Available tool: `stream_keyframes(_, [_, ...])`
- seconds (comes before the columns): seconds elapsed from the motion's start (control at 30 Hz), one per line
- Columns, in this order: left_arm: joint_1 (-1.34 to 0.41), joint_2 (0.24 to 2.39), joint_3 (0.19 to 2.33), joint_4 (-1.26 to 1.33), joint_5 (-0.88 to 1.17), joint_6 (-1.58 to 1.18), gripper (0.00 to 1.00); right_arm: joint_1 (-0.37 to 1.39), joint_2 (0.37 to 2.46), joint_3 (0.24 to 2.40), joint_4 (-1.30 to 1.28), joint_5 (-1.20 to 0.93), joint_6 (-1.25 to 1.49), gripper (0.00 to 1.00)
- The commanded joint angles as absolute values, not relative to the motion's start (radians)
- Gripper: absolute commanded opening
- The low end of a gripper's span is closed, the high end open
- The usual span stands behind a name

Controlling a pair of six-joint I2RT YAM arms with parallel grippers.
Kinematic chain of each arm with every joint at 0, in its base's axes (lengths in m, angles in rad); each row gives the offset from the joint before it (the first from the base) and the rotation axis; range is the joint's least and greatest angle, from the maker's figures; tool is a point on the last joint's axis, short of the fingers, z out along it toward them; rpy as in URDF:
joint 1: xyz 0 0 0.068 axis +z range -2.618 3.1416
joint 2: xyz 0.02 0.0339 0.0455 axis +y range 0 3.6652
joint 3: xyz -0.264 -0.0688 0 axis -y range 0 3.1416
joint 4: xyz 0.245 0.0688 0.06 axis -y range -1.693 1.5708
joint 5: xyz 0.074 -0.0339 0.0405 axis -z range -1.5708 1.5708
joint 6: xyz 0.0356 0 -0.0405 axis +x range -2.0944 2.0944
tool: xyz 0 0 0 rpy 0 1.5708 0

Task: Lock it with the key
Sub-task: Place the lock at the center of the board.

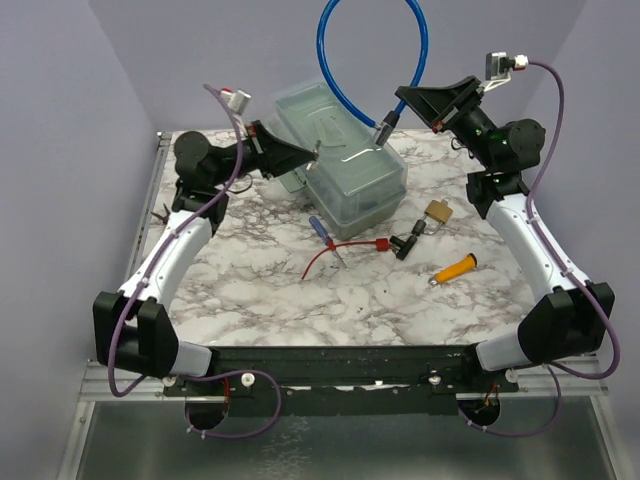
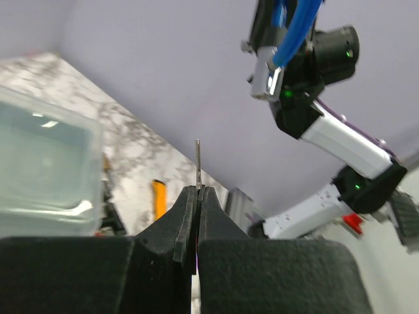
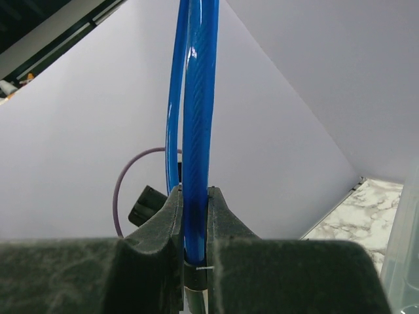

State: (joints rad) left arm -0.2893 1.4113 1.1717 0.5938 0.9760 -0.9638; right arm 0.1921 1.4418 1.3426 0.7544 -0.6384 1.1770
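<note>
While both claws are up in the air, the padlock (image 1: 437,212) lies untouched on the desk (image 1: 250,290), just right of the clear box (image 1: 355,180) and well apart from either claw. The left claw (image 2: 198,191) is pinched shut on what is probably the key (image 2: 198,163). It shows only as a thin metal strip seen edge-on, so I cannot be sure. It sticks out past the tips, which would leave the blade free to enter a keyhole. From above, that claw hovers over the middle of the box's left side, the strip standing across its tips. The right claw (image 3: 195,193) is clamped on a blue cable (image 3: 196,118), which arcs overhead in a loop and comes down with its metal end (image 1: 385,127) above the box, facing the left claw. Gripping the cable high seems meant to steady that end for the other arm. An orange handle (image 1: 457,268) lies on the desk nearer the arms. Locking looks not yet done, since key and padlock are apart.
</note>
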Motion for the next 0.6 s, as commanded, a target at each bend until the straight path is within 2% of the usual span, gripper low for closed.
stream_keyframes(0.0, [-0.140, 1.315, 1.204, 0.446, 0.913, -0.841, 0.00, 0.230, 1.441, 1.339, 0.791, -0.659, 1.138, 0.01])
stream_keyframes(0.13, [0.016, 1.246, 1.236, 0.304, 0.776, -0.756, 0.00, 0.333, 1.488, 1.362, 0.766, -0.674, 1.049, 0.01])
stream_keyframes(0.27, [0.194, 1.166, 1.250, 0.153, 0.567, -0.738, 0.00, 0.450, 1.554, 1.423, 0.629, -0.635, 0.917, 0.01])
stream_keyframes(0.43, [0.271, 1.077, 1.265, -0.047, 0.330, -0.642, 0.00, 0.588, 1.669, 1.536, 0.477, -0.495, 0.750, 0.01])
stream_keyframes(0.57, [0.329, 1.057, 1.271, -0.152, 0.243, -0.620, 0.00, 0.667, 1.807, 1.674, 0.373, -0.419, 0.658, 0.01])
